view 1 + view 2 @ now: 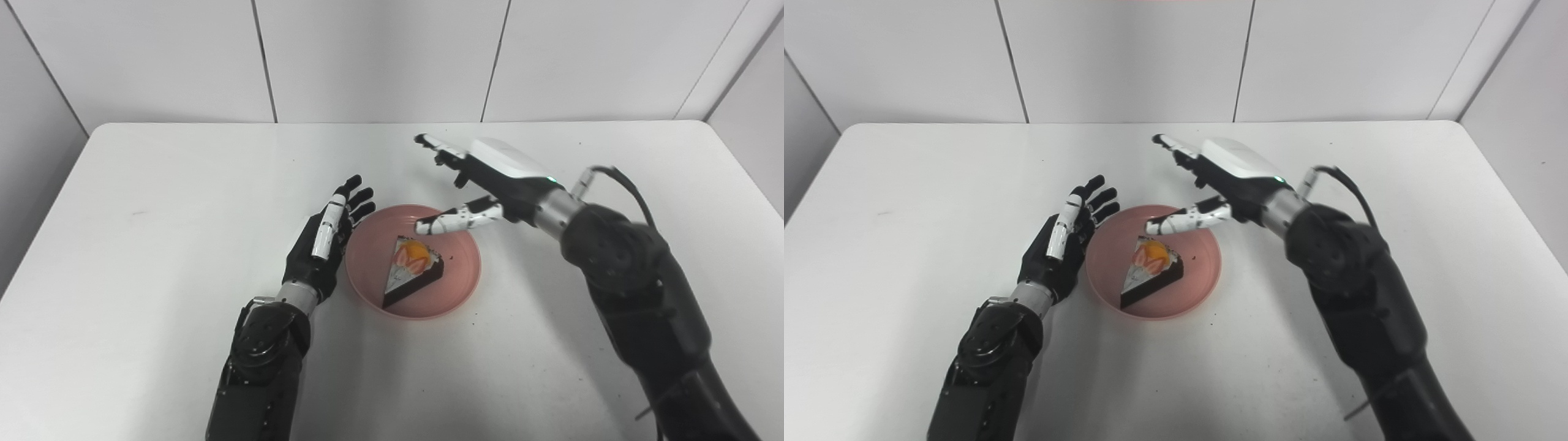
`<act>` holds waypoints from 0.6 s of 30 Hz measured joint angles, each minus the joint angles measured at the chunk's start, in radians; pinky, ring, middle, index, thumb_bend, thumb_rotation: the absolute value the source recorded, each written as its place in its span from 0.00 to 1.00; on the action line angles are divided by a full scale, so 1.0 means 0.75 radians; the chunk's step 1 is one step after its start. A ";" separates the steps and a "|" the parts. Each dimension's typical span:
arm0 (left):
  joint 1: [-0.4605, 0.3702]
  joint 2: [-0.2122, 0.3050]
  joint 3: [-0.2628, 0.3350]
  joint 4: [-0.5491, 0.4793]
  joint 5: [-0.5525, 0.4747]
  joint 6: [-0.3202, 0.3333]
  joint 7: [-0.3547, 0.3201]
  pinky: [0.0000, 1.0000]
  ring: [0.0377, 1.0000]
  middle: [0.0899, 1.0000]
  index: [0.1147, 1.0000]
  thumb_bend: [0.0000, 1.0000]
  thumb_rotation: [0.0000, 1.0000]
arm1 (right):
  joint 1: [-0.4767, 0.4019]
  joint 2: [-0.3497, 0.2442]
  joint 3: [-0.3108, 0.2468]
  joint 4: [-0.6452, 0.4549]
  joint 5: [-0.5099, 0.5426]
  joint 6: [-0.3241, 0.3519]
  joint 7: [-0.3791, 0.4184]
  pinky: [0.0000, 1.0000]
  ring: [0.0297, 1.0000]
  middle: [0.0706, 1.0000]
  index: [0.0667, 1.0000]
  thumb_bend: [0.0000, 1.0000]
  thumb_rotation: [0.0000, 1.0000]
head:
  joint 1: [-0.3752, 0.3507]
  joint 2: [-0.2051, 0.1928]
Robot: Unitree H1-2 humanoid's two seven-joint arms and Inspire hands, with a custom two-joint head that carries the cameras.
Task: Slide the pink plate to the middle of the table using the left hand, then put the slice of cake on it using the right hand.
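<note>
Cake slice (pixel 411 269) lies on pink plate (pixel 456 288), mid worktop (pixel 153 214). Left robot hand (pixel 324 239) just beside plate's left rim, fingers spread, empty. Right robot hand (pixel 484 184) above plate's far edge, wide, empty.

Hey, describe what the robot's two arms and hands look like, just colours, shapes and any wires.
Both arms are bulky, matte black, with rounded joints and a silver metal ring at each wrist. The left hand is black with one white-backed finger. The right hand has a glossy white shell on its back, a small green light near the wrist, and a thumb mottled white and black. A black cable loops over the right forearm.
</note>
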 measured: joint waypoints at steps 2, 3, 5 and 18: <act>0.020 -0.002 0.008 -0.005 0.000 -0.035 0.009 0.93 0.93 0.94 0.92 0.41 1.00 | 0.069 0.038 -0.046 0.005 0.055 -0.002 -0.084 0.83 1.00 1.00 1.00 0.99 1.00 | -0.006 -0.004; 0.025 -0.001 0.011 -0.007 0.001 -0.045 0.014 0.93 0.93 0.94 0.92 0.41 1.00 | 0.099 0.053 -0.058 0.005 0.074 -0.003 -0.114 0.84 1.00 1.00 1.00 1.00 1.00 | -0.006 -0.004; 0.036 0.000 0.014 -0.012 0.004 -0.064 0.022 0.93 0.94 0.94 0.92 0.41 1.00 | 0.158 0.094 -0.090 0.004 0.123 -0.006 -0.190 0.83 1.00 1.00 1.00 1.00 1.00 | -0.014 -0.006; 0.159 0.014 -0.033 -0.091 0.107 -0.180 0.037 0.94 0.93 0.94 0.94 0.42 1.00 | 0.375 0.289 -0.204 0.140 0.398 -0.352 -0.600 1.00 1.00 1.00 1.00 0.69 1.00 | 0.002 -0.012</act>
